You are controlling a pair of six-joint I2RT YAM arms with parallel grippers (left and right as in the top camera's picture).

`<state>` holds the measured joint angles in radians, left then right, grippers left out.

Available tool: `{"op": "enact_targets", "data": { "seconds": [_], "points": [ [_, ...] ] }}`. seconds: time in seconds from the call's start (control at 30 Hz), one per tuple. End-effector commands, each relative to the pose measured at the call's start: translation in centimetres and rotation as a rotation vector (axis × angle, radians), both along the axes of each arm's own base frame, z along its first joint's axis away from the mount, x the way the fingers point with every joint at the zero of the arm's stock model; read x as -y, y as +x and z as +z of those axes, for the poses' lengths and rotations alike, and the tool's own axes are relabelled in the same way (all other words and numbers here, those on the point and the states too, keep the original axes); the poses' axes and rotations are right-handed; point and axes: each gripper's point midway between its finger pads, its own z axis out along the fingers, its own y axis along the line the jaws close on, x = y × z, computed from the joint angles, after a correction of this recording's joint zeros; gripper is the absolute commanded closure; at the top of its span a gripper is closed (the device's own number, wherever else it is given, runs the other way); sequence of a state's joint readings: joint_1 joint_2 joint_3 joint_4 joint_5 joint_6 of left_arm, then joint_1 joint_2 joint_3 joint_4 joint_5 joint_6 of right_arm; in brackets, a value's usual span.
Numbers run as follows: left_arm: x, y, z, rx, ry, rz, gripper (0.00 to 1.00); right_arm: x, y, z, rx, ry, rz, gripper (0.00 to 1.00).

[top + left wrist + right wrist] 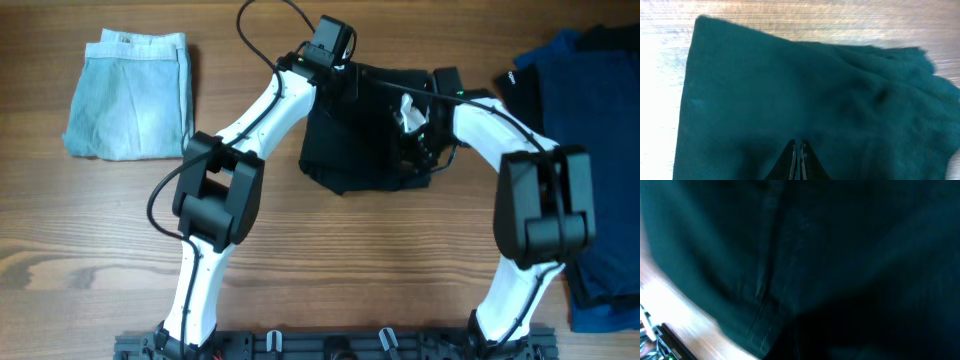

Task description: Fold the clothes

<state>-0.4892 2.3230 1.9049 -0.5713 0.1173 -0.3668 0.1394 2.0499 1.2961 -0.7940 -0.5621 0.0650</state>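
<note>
Black fabric, shorts-like piece (352,150): lies near the middle of the table (350,270), toward its far edge. It is spread out but rumpled, and its right half is wrinkled and bunched. You will find both arms reaching over it, one from each side.

Item, left gripper (798,146): fingers pressed together, tips a little above the cloth on the garment's left part. You cannot tell from the wrist view whether a fold is nipped between them; the cloth looks smooth on either side. Judged purpose: a pinch or a press, so that the piece can be drawn over or kept flat.

Item, right gripper (418,142): closed, above the bunched right part. Its own camera gives you only blurred dark cloth very near the lens, with a seam running down it and a strip of table at lower left. No fingers can be made out there. Judged purpose: to pair with the left arm so that the fold goes evenly.

Item, pale-blue denim piece (128,95): folded, at the far left, close beside the left arm. Judged finished and set aside.

Item, navy-blue and black garments (600,190): heaped at the right edge, loose by the look of them. Judged to be awaiting their turn.

Stage, as a judgement: the black piece is early in its folding, with its outline not yet squared.
</note>
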Motion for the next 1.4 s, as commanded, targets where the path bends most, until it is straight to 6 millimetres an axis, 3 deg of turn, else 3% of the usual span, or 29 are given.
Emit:
{"op": "enact_targets", "data": {
  "seconds": [0.0,0.03,0.1,0.17,0.27,0.37,0.4,0.43,0.47,0.53,0.6,0.73,0.77,0.9,0.93,1.03,1.13,1.2,1.27,1.37],
  "points": [
    [-0.7,0.3,-4.2,-0.024,0.071,0.003,0.96,3.1,-5.2,-6.6,-0.22,-0.185,-0.061,0.96],
    [-1.0,0.3,-5.5,-0.034,0.094,0.012,0.96,3.3,-6.2,-7.7,-0.23,-0.192,-0.074,0.96],
    [-1.2,0.3,-6.3,-0.031,0.117,-0.015,0.96,3.2,-6.4,-7.6,-0.232,-0.184,-0.075,0.96],
    [-1.3,1.1,-4.4,0.027,0.132,-0.042,0.96,3.1,-5.4,-6.2,-0.199,-0.178,-0.075,0.96],
    [-1.7,2.4,3.0,0.149,0.091,-0.01,0.96,2.7,-1.7,0.1,-0.033,-0.149,-0.063,0.96],
    [-2.2,2.0,10.3,0.246,0.041,0.002,0.96,2.3,1.8,8.6,0.222,-0.11,-0.066,0.96],
    [-2.4,1.4,11.4,0.246,0.04,0.001,0.96,2.2,2.9,10.7,0.31,-0.095,-0.077,0.96],
    [-2.2,0.2,11.1,0.198,0.033,-0.026,0.96,2.7,4.7,12.8,0.434,-0.118,-0.1,0.96],
    [-2.0,-0.5,10.7,0.165,0.027,-0.042,0.96,3.0,5.2,13.1,0.457,-0.137,-0.117,0.96],
    [-2.6,-3.2,8.5,0.025,0.052,-0.073,0.96,5.9,7.4,12.3,0.499,-0.292,-0.233,0.96],
    [-2.7,-5.1,6.9,-0.071,0.052,-0.092,0.96,6.8,8.6,10.6,0.503,-0.356,-0.249,0.96],
    [-2.2,-8.5,1.8,-0.198,0.022,-0.144,0.96,8.7,11.6,4.9,0.488,-0.451,-0.311,0.96],
    [-2.3,-9.9,-0.4,-0.244,0.02,-0.156,0.96,9.2,12.2,3.1,0.475,-0.456,-0.318,0.96],
    [-3.8,-14.6,-6.1,-0.375,0.042,-0.173,0.96,9.9,11.7,-3.8,0.369,-0.477,-0.303,0.96],
    [-4.1,-14.6,-6.1,-0.361,0.058,-0.192,0.96,9.4,11.8,-3.3,0.377,-0.446,-0.297,0.96],
    [-3.4,-13.4,-2.6,-0.289,0.028,-0.195,0.96,9.4,12.3,-1.6,0.415,-0.437,-0.306,0.96],
    [-2.8,-13.1,4.5,-0.165,-0.043,-0.179,0.96,9.2,12.4,-0.8,0.424,-0.424,-0.306,0.96],
    [-2.4,-13.7,6.9,-0.131,-0.071,-0.176,0.96,9.2,12.3,-0.8,0.421,-0.424,-0.307,0.96],
    [-0.3,-15.5,7.3,-0.168,-0.134,-0.25,0.96,9.2,12.4,-0.8,0.425,-0.423,-0.308,0.95],
    [1.6,-17.0,4.9,-0.223,-0.12,-0.299,0.96,9.2,12.3,-0.9,0.418,-0.424,-0.307,0.95]
  ]
}}
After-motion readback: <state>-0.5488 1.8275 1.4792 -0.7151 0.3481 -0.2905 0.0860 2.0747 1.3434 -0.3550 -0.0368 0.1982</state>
